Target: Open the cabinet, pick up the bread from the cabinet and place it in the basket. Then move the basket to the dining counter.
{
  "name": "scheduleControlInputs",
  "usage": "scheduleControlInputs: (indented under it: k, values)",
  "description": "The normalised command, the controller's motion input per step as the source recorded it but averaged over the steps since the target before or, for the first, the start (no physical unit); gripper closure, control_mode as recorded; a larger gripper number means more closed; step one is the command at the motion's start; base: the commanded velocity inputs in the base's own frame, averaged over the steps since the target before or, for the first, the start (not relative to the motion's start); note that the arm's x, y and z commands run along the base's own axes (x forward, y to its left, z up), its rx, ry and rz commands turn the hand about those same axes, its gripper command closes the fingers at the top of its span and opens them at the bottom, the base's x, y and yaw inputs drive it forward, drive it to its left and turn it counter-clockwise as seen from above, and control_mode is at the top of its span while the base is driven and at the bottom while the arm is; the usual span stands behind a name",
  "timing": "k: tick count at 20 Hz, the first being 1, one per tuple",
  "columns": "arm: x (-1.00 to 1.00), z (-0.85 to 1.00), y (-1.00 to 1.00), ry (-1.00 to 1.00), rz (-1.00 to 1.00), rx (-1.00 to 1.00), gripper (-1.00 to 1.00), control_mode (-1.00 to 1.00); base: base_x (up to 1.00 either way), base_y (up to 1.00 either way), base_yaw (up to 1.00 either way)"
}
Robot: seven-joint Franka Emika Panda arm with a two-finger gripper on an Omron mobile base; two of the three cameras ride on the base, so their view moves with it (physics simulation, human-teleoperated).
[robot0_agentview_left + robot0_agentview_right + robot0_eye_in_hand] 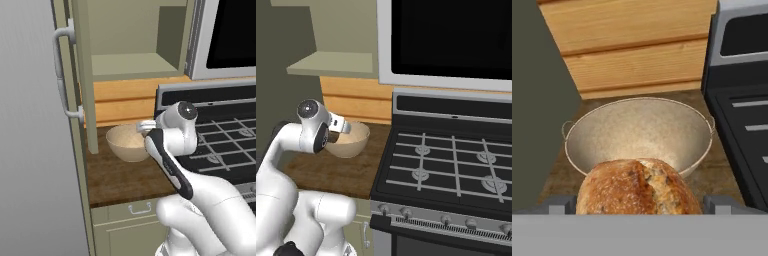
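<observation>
Looking along the hand, I have the bread (637,187) right at the bottom of the hand view, sitting between the two grey finger bases, one pressed close on each side of the loaf. From that I read the gripper (639,212) as clamped on the bread, though the fingertips themselves are hidden behind the crust. The basket (639,135) lies just beyond the loaf, its open bowl facing me with nothing inside.

From the left base view, the basket (127,142) rests on the short dark wood countertop (120,180), near the wooden plank backsplash (122,102) and just beside the black stove (220,135). The wrist hangs at the basket's stove-side rim, and the arm hides the loaf from this side. The cabinet (135,40) above stands with its door (82,75) swung out towards me, the shelf inside bare.

From the right base view, I see the wrist touching or just over the near rim of the basket (351,140); I cannot tell which.
</observation>
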Motion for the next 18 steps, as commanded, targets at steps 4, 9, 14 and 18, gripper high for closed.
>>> scheduleControlInputs:
  k: [4,9,14,18]
  values:
    - [0.55,-0.19,0.17,0.16,0.00,0.00,1.00,-1.00,0.00,0.00,0.00]
    - [0.52,-0.18,0.07,0.14,0.00,0.00,1.00,-1.00,0.00,0.00,0.00]
    - [0.49,-0.38,0.00,0.19,0.00,0.00,1.00,-1.00,0.00,0.00,0.00]
    - [0.38,-0.51,0.00,0.12,0.00,0.00,1.00,-1.00,0.00,0.00,0.00]
